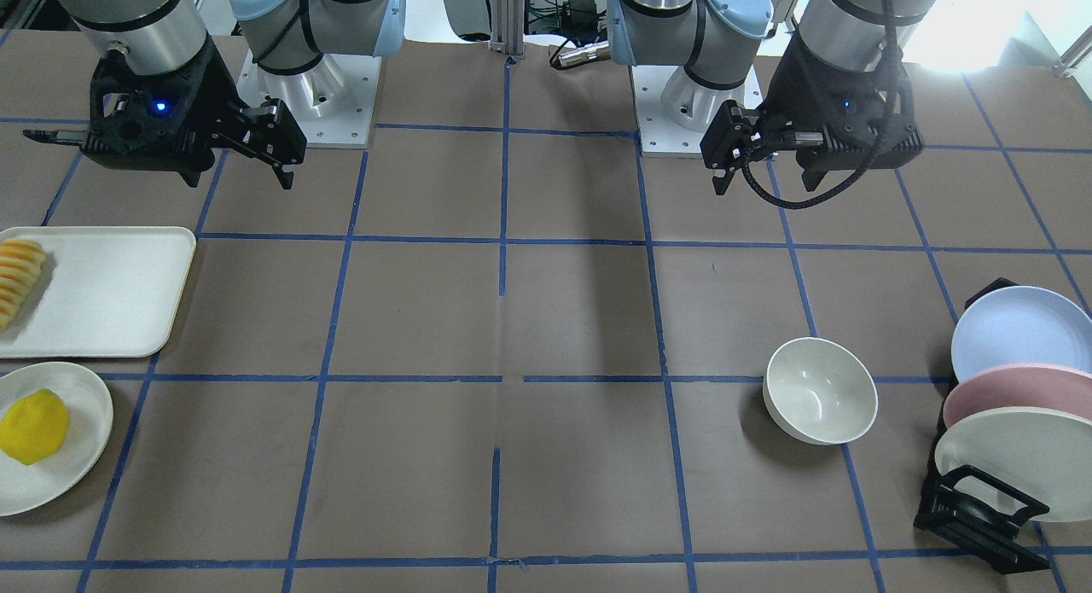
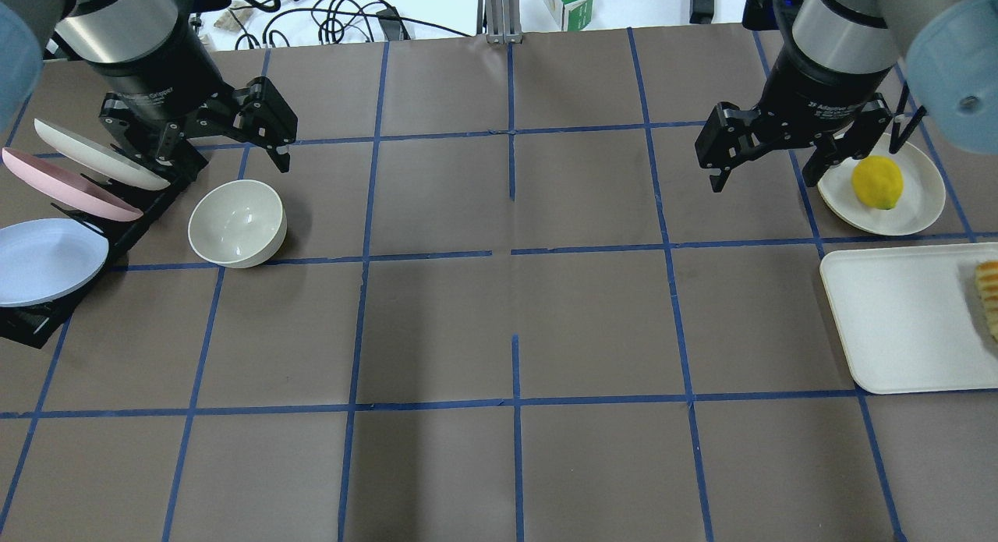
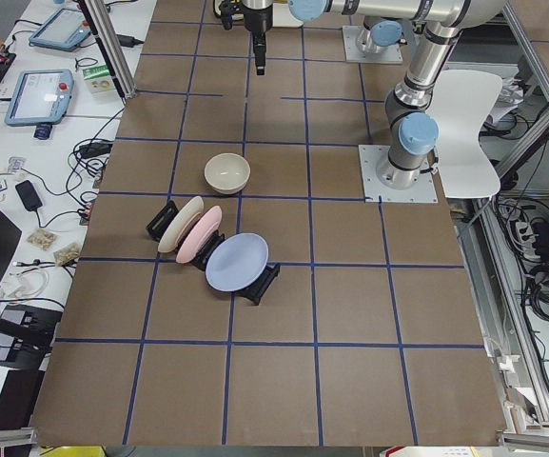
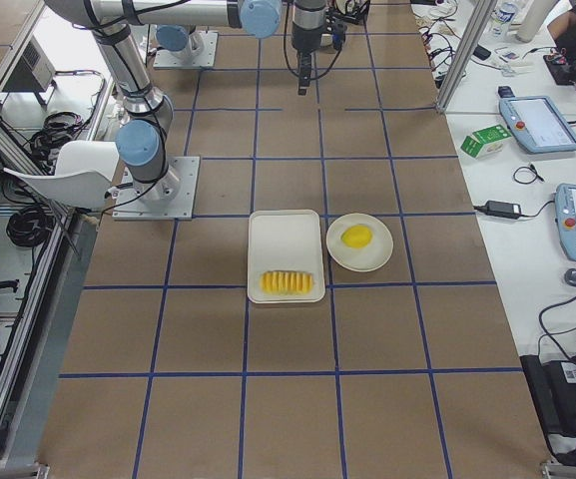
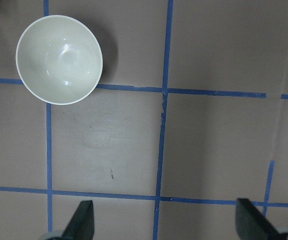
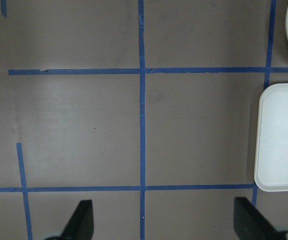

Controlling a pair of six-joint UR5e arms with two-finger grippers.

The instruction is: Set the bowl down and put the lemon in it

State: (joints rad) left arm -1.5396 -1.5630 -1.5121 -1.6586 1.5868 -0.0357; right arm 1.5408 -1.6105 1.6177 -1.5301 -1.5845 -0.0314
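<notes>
At the table's right end, a white tray [image 2: 897,324] carrying ridged sliced food [image 2: 989,296] lies nearest the robot. Just beyond it, the lemon [image 2: 877,182] rests on a round white plate [image 2: 924,207]. Toward the left end, the bowl [image 2: 236,222] stands upright beside the plate rack [image 2: 31,324]. The left gripper [image 1: 763,179] and right gripper [image 2: 762,179] hang above the table, fingers spread wide apart.

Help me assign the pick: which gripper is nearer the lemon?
Right. The right gripper hangs high above the table, on the lemon's side; the left gripper hangs far across the table, near the bowl.
</notes>
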